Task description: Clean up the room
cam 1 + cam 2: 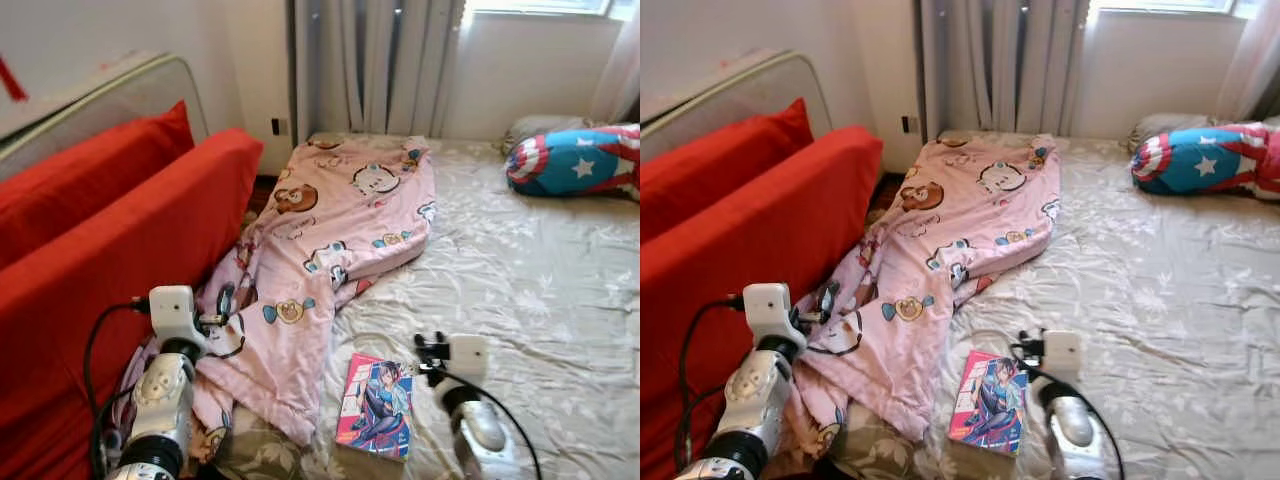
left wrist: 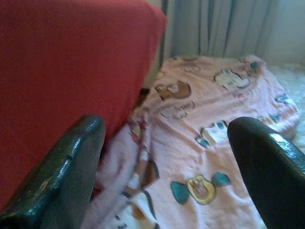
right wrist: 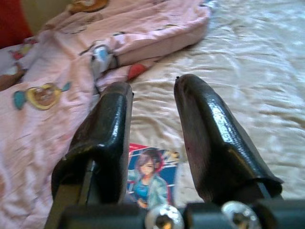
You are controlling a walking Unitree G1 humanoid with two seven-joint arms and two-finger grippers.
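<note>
- On the bed sheet [image 1: 540, 290]: pink cartoon blanket [image 1: 330, 240] crumpled and spilling over the edge beside the red sofa [image 1: 110, 260]; not folded, not straightened.
- Near the foot of the bed: one illustrated book [image 1: 376, 405] lying flat on the sheet, just beside the blanket's lower corner; not picked up.
- At the far corner under the window: star-patterned cushion [image 1: 575, 160] against a pale pillow [image 1: 535, 128]; not arranged.
- Judged progress: early; nothing visibly put away, blanket, book and cushion all outstanding.
- Left gripper [image 2: 167, 157]: held over the blanket's edge by the sofa, fingers wide apart, holding nothing.
- Right gripper [image 3: 152, 129]: poised above the book, fingers a little apart, holding nothing.
- Count: one blanket, one book, one cushion, one pillow, one sofa with one loose red back cushion [image 1: 90, 170], two grippers.
</note>
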